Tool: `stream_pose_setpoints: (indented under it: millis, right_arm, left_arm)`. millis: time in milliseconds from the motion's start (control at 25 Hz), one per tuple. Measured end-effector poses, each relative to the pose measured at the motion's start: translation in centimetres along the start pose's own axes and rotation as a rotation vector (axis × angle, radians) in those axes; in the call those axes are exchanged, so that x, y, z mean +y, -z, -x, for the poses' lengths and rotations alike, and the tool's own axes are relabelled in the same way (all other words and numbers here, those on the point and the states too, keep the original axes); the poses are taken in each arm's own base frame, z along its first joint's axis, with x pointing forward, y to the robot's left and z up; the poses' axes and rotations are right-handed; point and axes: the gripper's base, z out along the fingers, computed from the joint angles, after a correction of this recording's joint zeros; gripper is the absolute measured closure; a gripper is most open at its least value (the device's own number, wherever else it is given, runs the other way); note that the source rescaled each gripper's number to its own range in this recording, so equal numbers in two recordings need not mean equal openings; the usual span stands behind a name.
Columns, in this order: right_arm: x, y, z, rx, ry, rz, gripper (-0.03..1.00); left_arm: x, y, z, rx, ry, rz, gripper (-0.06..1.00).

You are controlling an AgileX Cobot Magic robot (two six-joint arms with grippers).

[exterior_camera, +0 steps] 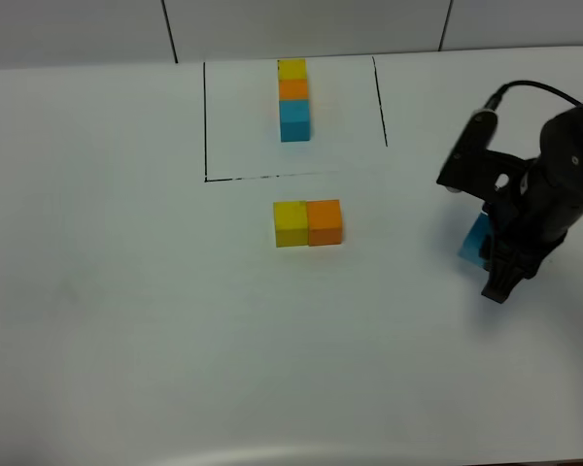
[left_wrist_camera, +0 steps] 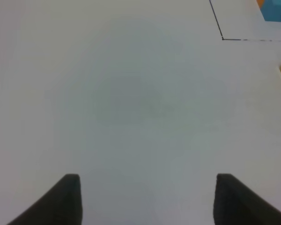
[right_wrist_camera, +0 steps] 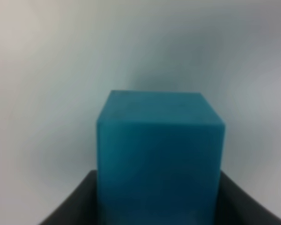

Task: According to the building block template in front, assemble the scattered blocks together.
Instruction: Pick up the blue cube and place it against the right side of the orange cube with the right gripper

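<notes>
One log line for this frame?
left pincer open, empty | right pincer shut on blue block | yellow block touching orange block, near template | blue block not yet joined

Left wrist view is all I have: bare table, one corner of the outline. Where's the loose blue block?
Observer: Far right of the table, at the right gripper.
Operator: Gripped?
Observer: The right wrist view shows both fingers against the blue block; the gripper looks shut on it.
Operator: Other two?
Observer: The yellow block and orange block touch side by side, just outside the near edge of the outline.
</notes>
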Motion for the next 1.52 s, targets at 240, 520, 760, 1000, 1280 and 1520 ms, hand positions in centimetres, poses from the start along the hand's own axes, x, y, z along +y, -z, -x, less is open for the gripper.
stream_pose_setpoints:
  millis: [240,520,760,1000,1280,1520]
  right_arm:
    - [-1.2,-1.2,4.1,0.058,0.251,0.041,0.96]
    - [-1.6,-3.7,7.3,0.085,0.431,0.075,0.96]
    - [-1.8,-4.5,9.0,0.05,0.484,0.077,0.96]
    - [-2.0,-5.1,9.7,0.025,0.531,0.087,0.96]
    - [-2.3,-6.2,10.5,0.019,0.53,0.1,0.96]
    - [-2.1,-6.9,10.8,0.005,0.534,0.121,0.96]
  left_arm:
    - [0.0,0.0,0.0,0.0,0.001,0.0,0.59]
    - [0.0,0.0,0.0,0.0,0.001,0.0,0.59]
    - [0.0,0.0,0.0,0.0,0.001,0.0,0.59]
    - [0.0,0.0,0.0,0.0,0.001,0.0,0.59]
    - [0.0,0.0,0.0,0.0,0.001,0.0,0.59]
    - [0.0,0.0,0.0,0.0,0.001,0.0,0.59]
